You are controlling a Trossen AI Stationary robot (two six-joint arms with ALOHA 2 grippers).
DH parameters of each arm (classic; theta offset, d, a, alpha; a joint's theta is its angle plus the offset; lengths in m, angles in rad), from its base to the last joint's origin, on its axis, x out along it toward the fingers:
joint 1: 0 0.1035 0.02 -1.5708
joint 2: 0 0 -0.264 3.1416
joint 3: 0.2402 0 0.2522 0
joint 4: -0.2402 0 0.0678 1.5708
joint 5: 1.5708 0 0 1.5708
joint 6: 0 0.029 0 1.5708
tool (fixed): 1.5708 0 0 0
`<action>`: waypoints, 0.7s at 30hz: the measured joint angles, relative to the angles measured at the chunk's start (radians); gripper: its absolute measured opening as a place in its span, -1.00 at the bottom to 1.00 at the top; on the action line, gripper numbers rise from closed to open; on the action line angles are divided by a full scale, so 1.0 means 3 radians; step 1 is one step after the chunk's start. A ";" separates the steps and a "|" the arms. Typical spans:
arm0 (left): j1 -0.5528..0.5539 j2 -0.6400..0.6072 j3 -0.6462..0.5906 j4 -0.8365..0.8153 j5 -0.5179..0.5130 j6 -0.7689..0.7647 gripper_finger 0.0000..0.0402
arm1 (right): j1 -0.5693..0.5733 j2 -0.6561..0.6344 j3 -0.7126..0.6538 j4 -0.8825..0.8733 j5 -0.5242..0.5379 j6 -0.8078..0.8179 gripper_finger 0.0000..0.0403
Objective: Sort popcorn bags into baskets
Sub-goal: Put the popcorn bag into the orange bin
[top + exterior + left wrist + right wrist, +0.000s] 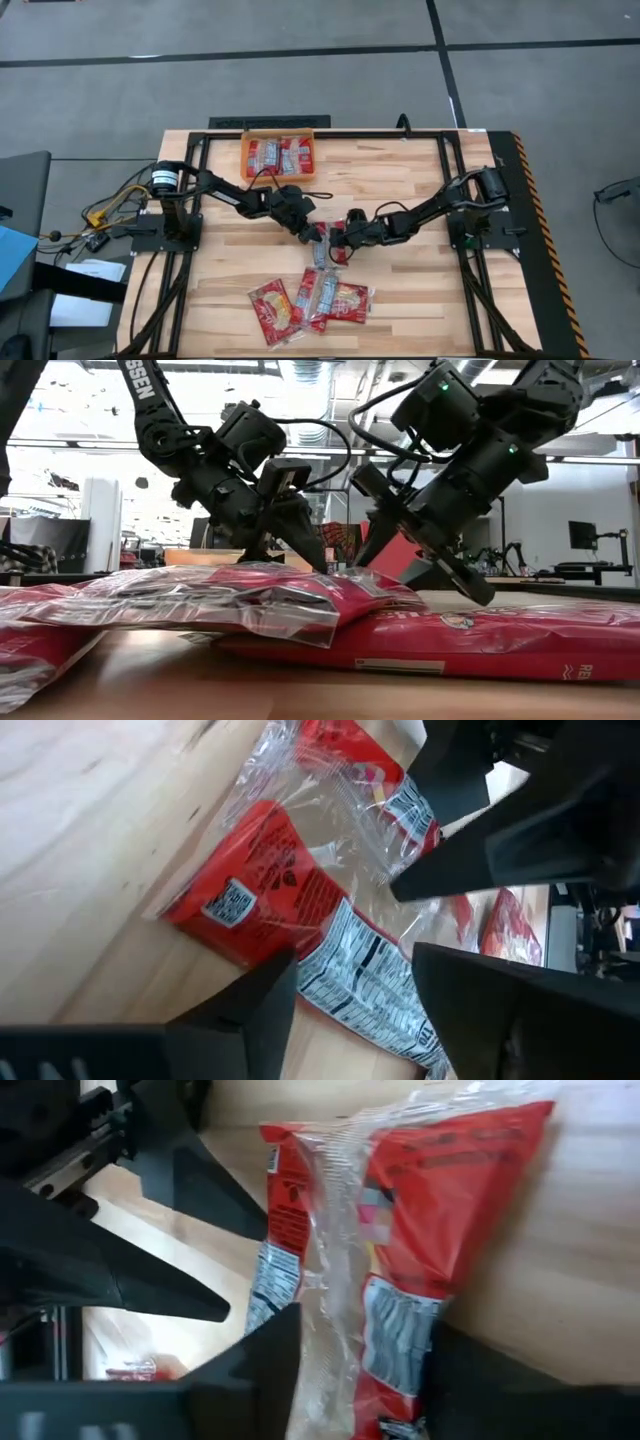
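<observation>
Left gripper [318, 234]: I see its fingers straddling the popcorn bag [322, 250], grip unclear.
Right gripper [338, 238]: same bag, I can't tell.

bags [310, 300]: red, heaped mid-front | basket [278, 157]: orange, rear, holds packets

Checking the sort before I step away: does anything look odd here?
Both grippers, left gripper and right gripper, crowd one popcorn bag mid-table, fingers on either side of it. The remaining bags lie overlapped and askew near the front edge; the basket looks tidy.

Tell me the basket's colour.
Translucent orange; the basket shows best in the high view.
</observation>
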 joint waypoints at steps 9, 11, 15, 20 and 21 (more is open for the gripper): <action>0.0142 -0.0018 0.0002 0.0163 0.0336 -0.0170 -0.20 | -0.0063 -0.0030 0.0005 0.0023 -0.0041 -0.0185 -0.89; 0.0208 -0.0065 -0.0002 0.0149 0.0483 -0.0205 -0.24 | -0.0111 -0.0031 0.0001 0.0068 -0.0095 -0.0186 -0.84; 0.0419 -0.0340 -0.0001 0.0068 0.0776 -0.0148 -0.35 | -0.0255 -0.0170 -0.0020 0.0035 -0.0164 -0.0431 -0.85; 0.0708 -0.0882 -0.0001 -0.0260 0.1010 -0.0050 -0.55 | -0.0543 -0.0510 -0.0012 -0.0004 -0.0186 -0.0830 -0.93; 0.0754 -0.1022 -0.0001 -0.0295 0.1043 -0.0027 -0.59 | -0.0612 -0.0578 -0.0009 0.0007 -0.0220 -0.0905 -0.93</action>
